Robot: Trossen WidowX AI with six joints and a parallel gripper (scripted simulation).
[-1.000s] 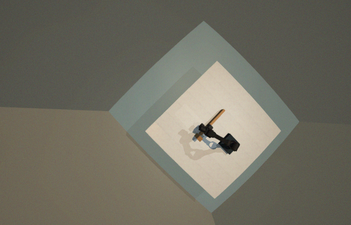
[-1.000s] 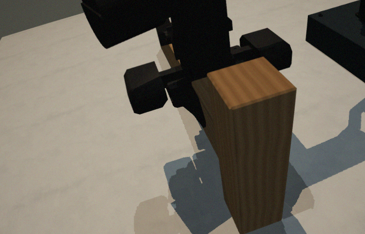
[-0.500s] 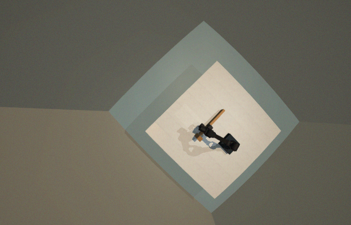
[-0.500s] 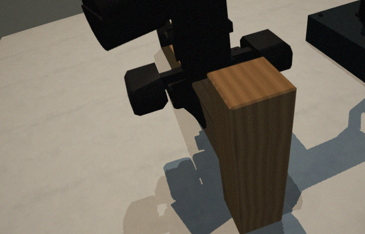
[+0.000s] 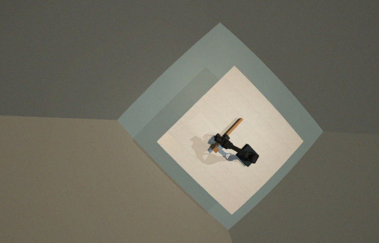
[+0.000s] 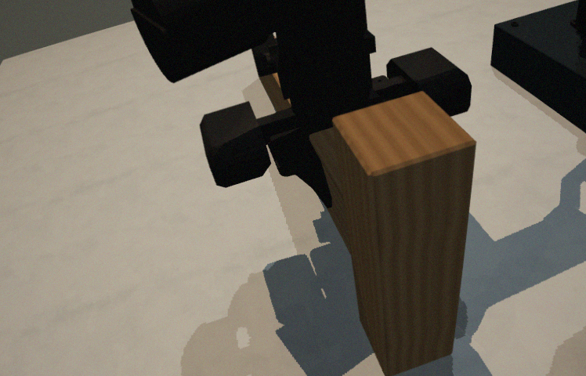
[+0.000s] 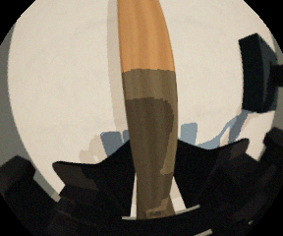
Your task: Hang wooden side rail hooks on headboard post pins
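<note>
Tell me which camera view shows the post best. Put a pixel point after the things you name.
The exterior view: the post [image 5: 216, 149] [image 6: 413, 233] stands close up there, its top and two sides visible, though not the slot's pins. The top view shows only its small top beside the claw [image 5: 220, 141] [image 6: 320, 186] [image 7: 154, 182]. In the wrist view I can't make the post out.

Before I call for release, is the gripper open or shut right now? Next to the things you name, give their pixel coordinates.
Shut on the rail [image 5: 234, 127] [image 7: 148, 44]: the gripper's [image 7: 153, 197] dark fingers flank it closely.
</note>
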